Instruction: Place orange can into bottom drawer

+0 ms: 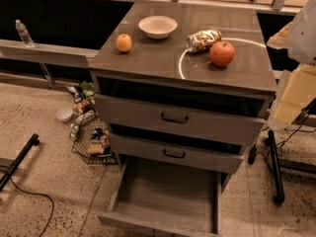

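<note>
the gripper [302,31] sits at the right edge, fully open. i'd grasp the mottled orange-gold metal can [203,40] on the side away from the round red apple [222,53].

Orange can [203,40]: mottled orange-gold and white label, silver ends; is lying on its side on the cabinet top, towards the back right.

Bottom drawer [168,194]: lowest of three, grey-brown; is standing pulled open, showing its plain grey inside.

Gripper [297,31]: is hanging at the right edge, apart from the can.
</note>
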Robot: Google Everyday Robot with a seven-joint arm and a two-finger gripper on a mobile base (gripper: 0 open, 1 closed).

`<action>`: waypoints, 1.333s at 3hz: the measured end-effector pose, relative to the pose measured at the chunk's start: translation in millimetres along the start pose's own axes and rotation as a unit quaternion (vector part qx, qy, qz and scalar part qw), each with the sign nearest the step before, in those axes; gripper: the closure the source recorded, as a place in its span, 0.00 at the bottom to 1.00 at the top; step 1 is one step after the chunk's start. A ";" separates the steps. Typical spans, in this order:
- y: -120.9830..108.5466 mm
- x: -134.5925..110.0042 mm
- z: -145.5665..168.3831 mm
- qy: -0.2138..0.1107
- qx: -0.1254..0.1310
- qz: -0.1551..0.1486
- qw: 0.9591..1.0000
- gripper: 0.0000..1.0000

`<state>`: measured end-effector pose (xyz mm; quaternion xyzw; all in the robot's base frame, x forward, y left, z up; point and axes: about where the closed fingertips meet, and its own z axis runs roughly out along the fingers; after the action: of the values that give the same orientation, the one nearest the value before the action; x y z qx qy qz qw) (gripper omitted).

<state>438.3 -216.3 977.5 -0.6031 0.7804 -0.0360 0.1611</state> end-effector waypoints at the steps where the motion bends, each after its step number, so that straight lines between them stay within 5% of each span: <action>1: -1.3 -0.5 -1.6 -0.002 0.007 -0.002 1.000 0.00; 2: -8.7 3.6 15.1 -0.035 0.008 -0.020 0.999 0.00; 3: -24.3 -10.0 42.7 -0.104 0.031 -0.093 0.990 0.00; 4: -47.3 -34.2 56.7 -0.152 0.077 -0.156 0.973 0.00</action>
<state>506.5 -188.7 942.9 -0.7016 0.6379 -0.0284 0.3163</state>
